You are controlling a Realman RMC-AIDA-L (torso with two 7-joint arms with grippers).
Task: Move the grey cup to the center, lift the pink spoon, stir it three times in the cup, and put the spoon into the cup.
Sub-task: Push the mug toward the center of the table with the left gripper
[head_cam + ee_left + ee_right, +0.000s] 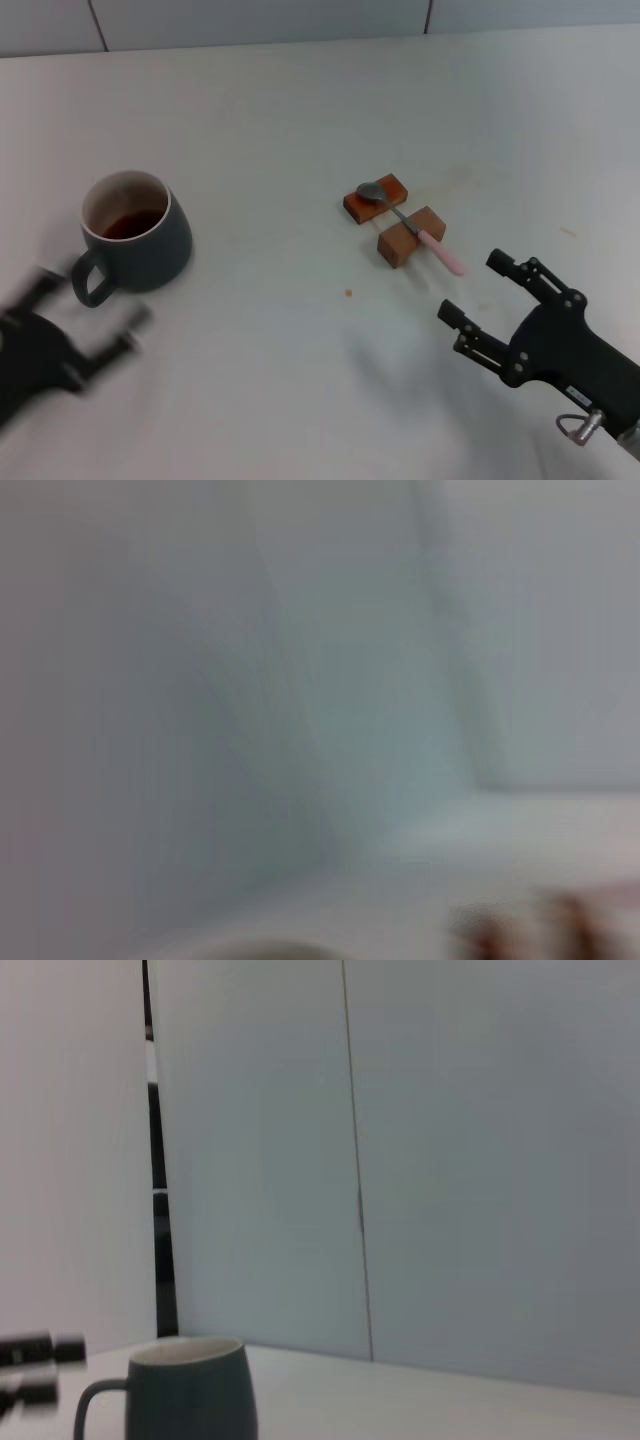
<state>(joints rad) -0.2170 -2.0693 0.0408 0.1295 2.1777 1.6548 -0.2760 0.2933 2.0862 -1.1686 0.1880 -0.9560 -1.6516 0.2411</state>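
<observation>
We find the grey cup (pixel 138 233) at the bench's left, uncentred. The left gripper (pixel 95 318), released though apparently blurred, nears its handle and must close there. The pink spoon (pixel 411 226) rests across wooden blocks (pixel 394 220); right gripper (pixel 492 287) released nearby.

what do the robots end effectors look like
Both are matte black. The right end effector has two slim, jointed fingers on a bulky black body, with a silver metal ring fitting near its wrist. The left end effector is motion-blurred, showing only black fingers.
</observation>
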